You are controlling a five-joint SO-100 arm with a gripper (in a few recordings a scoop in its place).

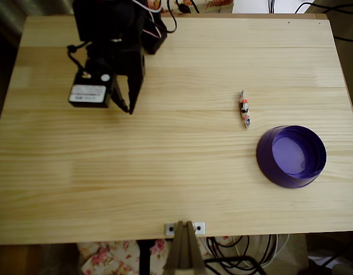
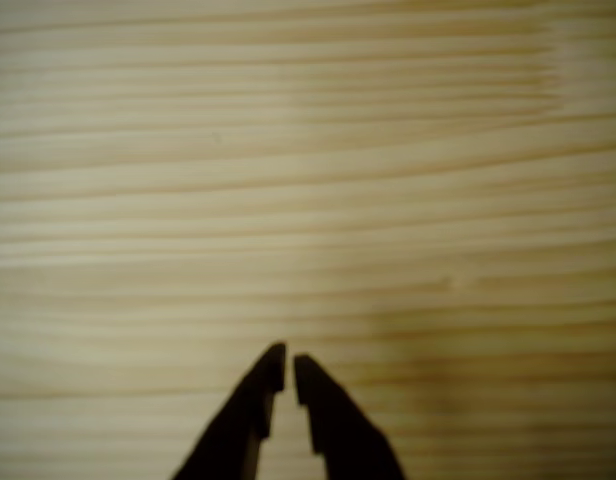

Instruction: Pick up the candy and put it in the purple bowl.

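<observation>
The candy (image 1: 244, 108), a slim white wrapped sweet with red and black marks, lies on the wooden table (image 1: 176, 172) right of centre in the overhead view. Just below and to its right stands the purple bowl (image 1: 291, 156), round, shallow and holding nothing. My black gripper (image 1: 127, 107) hangs at the upper left of the table, far to the left of the candy. In the wrist view its two dark fingers nearly meet at the gripper's (image 2: 289, 363) tips, shut with only bare wood grain beneath them.
The arm's black base and a labelled motor (image 1: 88, 93) sit at the table's upper left. A clamp (image 1: 184, 229) is fixed at the front edge. Cables hang off the back and front edges.
</observation>
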